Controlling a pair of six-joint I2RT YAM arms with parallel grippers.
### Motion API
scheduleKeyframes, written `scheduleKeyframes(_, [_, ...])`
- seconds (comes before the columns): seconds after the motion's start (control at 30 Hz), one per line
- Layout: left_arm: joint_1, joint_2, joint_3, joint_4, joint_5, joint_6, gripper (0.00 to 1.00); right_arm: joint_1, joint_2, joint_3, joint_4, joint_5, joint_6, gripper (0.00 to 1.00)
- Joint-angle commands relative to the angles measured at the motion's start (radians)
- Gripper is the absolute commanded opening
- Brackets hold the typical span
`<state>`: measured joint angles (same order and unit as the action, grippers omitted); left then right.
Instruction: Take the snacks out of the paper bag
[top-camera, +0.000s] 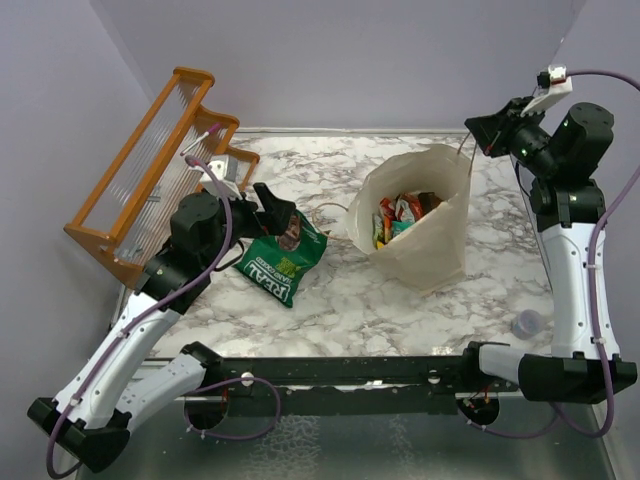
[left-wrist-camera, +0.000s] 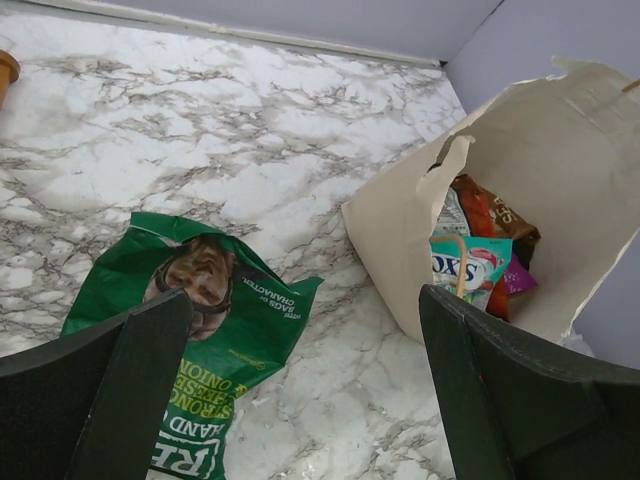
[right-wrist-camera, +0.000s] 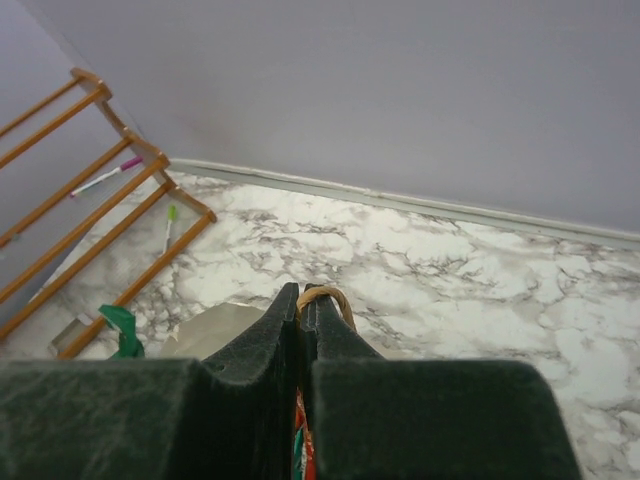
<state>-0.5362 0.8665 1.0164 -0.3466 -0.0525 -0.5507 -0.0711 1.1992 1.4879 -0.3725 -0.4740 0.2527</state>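
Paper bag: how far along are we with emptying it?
Done: one green packet lies on the table, left of the paper bag. In hand: the right gripper is shut on the bag's cord handle; the left gripper is open over the green packet, holding nothing. Left: several packets, red, orange, teal and purple among them, are inside the bag.

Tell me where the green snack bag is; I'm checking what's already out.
In the top view the green snack bag lies on the table, left of centre, between the orange rack and the paper bag, beneath the open left gripper.
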Motion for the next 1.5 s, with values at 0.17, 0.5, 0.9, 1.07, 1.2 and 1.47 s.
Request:
scheduleKeyframes(0.17, [0.005, -0.093, -0.018, 0.077, 0.087, -0.01, 1.0, 0.002, -0.002, -0.055, 0.276, -0.594, 0.127, 0.02])
scheduleKeyframes(0.5, [0.003, -0.076, 0.012, 0.181, 0.339, -0.068, 0.99, 0.003, -0.04, -0.224, 0.548, -0.773, 0.421, 0.02])
scheduleKeyframes(0.9, [-0.188, 0.134, 0.052, 0.383, 0.468, -0.151, 0.88, 0.071, -0.05, -0.31, 0.681, -0.771, 0.531, 0.02])
scheduleKeyframes(1.07, [-0.33, 0.245, 0.111, 0.307, 0.246, -0.131, 0.77, 0.071, -0.063, -0.304, 0.664, -0.766, 0.515, 0.02])
scheduleKeyframes(1.2, [-0.398, 0.357, 0.173, 0.216, 0.024, -0.124, 0.68, 0.071, -0.073, -0.281, 0.605, -0.754, 0.468, 0.02])
scheduleKeyframes(1.47, [-0.444, 0.566, 0.285, 0.147, -0.193, -0.122, 0.66, 0.071, -0.085, -0.264, 0.527, -0.745, 0.401, 0.02])
